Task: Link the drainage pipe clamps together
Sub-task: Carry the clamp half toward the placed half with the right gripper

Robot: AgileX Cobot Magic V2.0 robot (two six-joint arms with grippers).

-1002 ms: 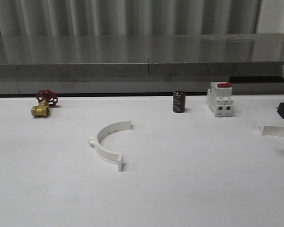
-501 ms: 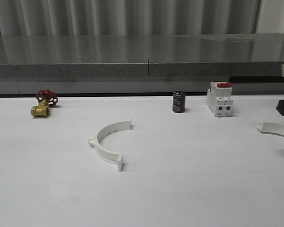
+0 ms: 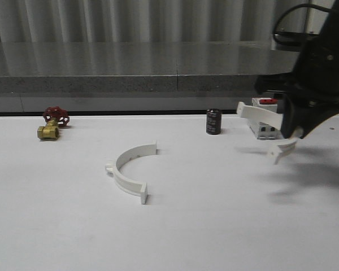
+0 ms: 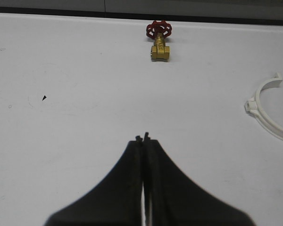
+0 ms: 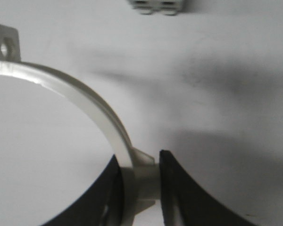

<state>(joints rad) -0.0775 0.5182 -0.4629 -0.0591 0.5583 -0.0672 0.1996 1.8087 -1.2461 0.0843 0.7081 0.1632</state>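
Note:
One white half-ring drainage pipe clamp [image 3: 127, 172] lies flat on the table left of centre, and its end shows in the left wrist view [image 4: 269, 117]. The other clamp half [image 3: 255, 114] hangs in the air at the right, tilted, above its shadow. My right gripper [image 3: 288, 131] is shut on it at the middle of its arc. In the right wrist view the fingers [image 5: 139, 174] pinch the band, and the arc [image 5: 85, 94] curves away to a holed tab. My left gripper [image 4: 142, 138] is shut and empty, over bare table short of the valve.
A brass valve with a red handle [image 3: 52, 125] [image 4: 159, 44] sits at the back left. A black cylinder [image 3: 213, 122] and a white breaker with a red top [image 3: 264, 129] [image 5: 158, 7] stand at the back, the breaker right behind the held clamp. A grey ledge runs along the rear.
The right arm has swung in from the right edge. The clamp half that lay on the table there is now lifted and carried left, in front of the breaker.

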